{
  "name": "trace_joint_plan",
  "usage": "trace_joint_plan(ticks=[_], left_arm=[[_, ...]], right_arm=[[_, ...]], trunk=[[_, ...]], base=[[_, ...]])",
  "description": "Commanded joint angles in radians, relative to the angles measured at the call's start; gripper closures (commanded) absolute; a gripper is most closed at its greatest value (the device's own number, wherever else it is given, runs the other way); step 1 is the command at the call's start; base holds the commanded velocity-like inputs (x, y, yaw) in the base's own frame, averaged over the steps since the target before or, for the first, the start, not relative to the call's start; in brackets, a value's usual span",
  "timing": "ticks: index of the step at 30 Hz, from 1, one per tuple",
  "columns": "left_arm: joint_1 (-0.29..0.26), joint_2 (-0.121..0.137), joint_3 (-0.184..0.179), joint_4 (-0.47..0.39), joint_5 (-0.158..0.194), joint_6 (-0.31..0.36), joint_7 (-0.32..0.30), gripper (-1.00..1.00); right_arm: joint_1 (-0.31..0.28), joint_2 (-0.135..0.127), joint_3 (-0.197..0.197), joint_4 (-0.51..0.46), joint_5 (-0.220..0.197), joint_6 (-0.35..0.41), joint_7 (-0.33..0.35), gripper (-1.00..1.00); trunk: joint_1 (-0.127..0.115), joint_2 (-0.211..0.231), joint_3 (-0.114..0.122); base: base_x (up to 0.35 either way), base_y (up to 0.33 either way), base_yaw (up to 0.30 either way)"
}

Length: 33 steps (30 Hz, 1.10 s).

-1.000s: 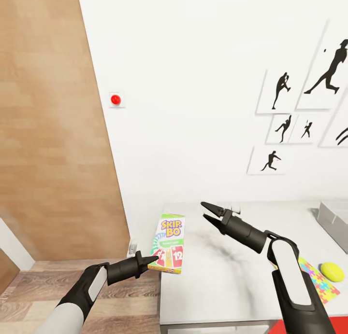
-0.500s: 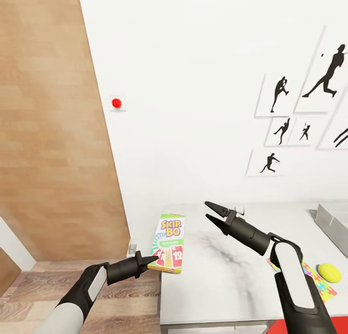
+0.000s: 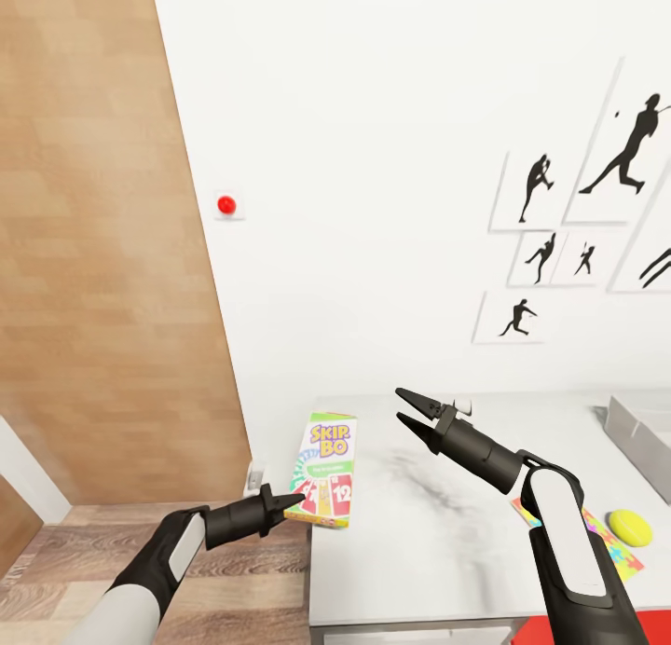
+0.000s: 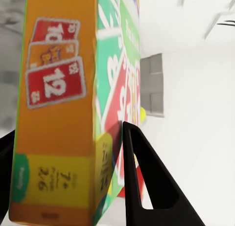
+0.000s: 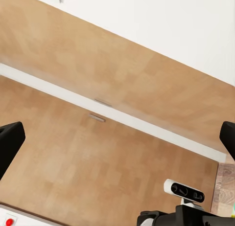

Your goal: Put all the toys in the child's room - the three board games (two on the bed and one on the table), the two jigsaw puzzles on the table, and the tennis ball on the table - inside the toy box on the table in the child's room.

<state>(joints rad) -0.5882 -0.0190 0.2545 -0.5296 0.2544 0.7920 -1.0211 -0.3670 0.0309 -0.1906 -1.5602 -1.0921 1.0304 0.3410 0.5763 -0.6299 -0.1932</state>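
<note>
Your left end effector [image 3: 296,505] clamps the flat printed board game [image 3: 325,470] by its near end, over the smooth white tabletop [image 3: 438,552] edge. Your right end effector [image 3: 407,413] hovers spread wide, empty, forearm angled up. The fuzzy round tennis ball [image 3: 629,527] rests beside the jigsaw puzzle [image 3: 610,545].

The flat green-topped printed cardboard board game box [image 3: 324,471] looks smooth and faintly glossy, its orange side panel [image 4: 51,118] carrying crisp printed cards. The white table top [image 3: 438,542] is smooth and matt, with a grey smudged, marble-like mottling. The black left gripper [image 3: 284,507] and black right gripper [image 3: 410,412] look like matt hard plastic. The tall brown door panel [image 3: 102,253] shows a flat, fine wood-grain finish, and the plank floor [image 3: 242,580] a coarser, streaked wood grain. The yellow-green tennis ball [image 3: 629,528] looks dull and soft. The white wall [image 3: 373,160] is plain matt.
</note>
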Motion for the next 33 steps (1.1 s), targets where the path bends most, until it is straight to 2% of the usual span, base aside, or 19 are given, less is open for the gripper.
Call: trace_joint_plan(ticks=[1,14,22,33], left_arm=[[-0.001,-0.001,0.004,-0.001,-0.003,0.006,-0.002,1.0],[-0.007,0.004,0.0,-0.01,-0.009,0.03,-0.003,1.0],[-0.007,0.007,0.0,-0.01,-0.009,0.036,-0.004,1.0],[-0.007,0.008,0.0,-0.011,-0.009,0.04,-0.006,1.0]], right_arm=[[-0.001,0.001,-0.003,0.0,0.011,0.005,0.01,-1.0],[-0.001,0.002,-0.003,0.006,0.013,0.003,0.01,-1.0],[-0.001,0.003,-0.003,0.006,0.011,-0.012,0.011,-1.0],[-0.001,0.003,-0.001,0.007,0.01,-0.021,0.012,-1.0]], trunk=[[-0.004,0.006,0.002],[-0.053,0.097,0.042],[-0.084,0.153,0.067],[-0.126,0.23,0.102]], base=[[0.0,0.0,0.0],[-0.001,0.0,0.0],[-0.167,0.0,0.0],[-0.02,0.0,0.0]])
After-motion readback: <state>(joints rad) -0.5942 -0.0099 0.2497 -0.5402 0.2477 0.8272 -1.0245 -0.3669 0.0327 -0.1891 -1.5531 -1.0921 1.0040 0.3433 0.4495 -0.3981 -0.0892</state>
